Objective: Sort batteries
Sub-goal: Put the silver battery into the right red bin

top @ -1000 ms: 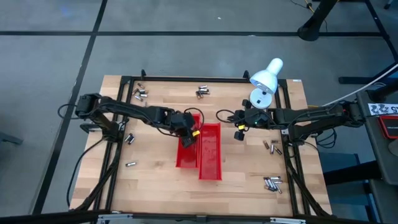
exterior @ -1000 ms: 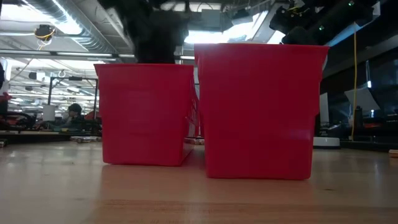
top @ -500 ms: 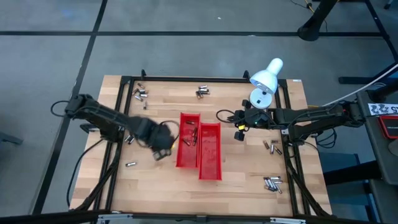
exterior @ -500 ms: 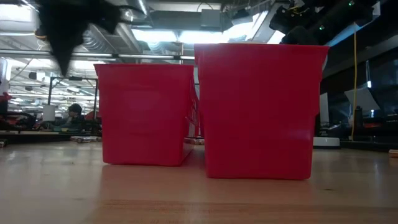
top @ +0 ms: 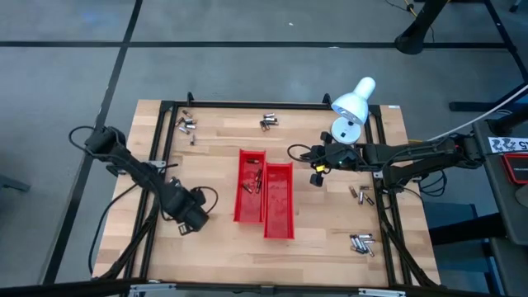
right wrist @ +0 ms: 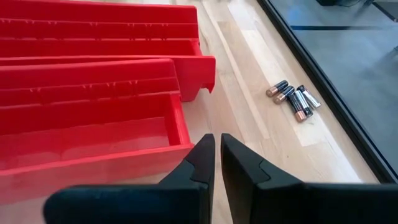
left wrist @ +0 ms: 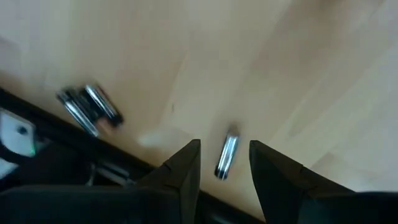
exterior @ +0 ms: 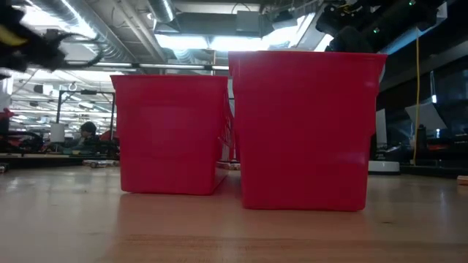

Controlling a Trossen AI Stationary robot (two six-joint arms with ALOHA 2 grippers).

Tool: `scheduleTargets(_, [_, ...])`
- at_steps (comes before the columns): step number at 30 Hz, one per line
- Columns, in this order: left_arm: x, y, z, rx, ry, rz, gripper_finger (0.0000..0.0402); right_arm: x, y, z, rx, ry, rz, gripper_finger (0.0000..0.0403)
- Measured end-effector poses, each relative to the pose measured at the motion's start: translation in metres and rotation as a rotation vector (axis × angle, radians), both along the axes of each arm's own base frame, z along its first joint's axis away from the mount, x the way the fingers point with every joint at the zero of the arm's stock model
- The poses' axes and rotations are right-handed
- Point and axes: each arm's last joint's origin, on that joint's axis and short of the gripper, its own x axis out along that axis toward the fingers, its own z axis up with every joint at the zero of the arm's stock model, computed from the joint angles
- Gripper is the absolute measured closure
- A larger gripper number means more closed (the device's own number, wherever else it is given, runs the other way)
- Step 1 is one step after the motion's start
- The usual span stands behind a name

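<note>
A pale wooden table (top: pixel 214 247) framed by black rails stands on a grey floor, with a workshop visible beyond it in the low view. Two red trays (top: pixel 266 198) sit side by side at the table's middle, a few batteries lying in the left one. The left gripper (top: pixel 186 223) hangs low over the near left part of the table, its fingers (left wrist: pixel 180 168) spread with one battery (left wrist: pixel 226 155) lying on the wood between them and a small cluster just beside. The right gripper (top: pixel 317 172) waits just right of the trays, fingers (right wrist: pixel 199 163) nearly pressed together and holding nothing. More batteries (top: pixel 360 242) lie scattered along the far edge and on the right side. A white lamp (top: pixel 353 106) stands at the far right.
</note>
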Motion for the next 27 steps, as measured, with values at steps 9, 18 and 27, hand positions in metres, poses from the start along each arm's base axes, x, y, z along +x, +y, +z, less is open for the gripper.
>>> scheduleTargets(9, [-0.019,-0.003,-0.034,-0.108,0.074,-0.014,0.0274,0.000,0.000,0.000,0.002,-0.001,-0.001,0.0372])
scheduleTargets(18, [-0.026,0.000,-0.055,-0.152,0.056,-0.034,0.0274,0.000,0.000,0.000,0.000,-0.001,0.000,0.0372])
scheduleTargets(27, [-0.031,0.004,-0.068,-0.186,0.039,0.010,0.0275,0.000,0.000,0.000,0.000,-0.003,0.000,0.0372])
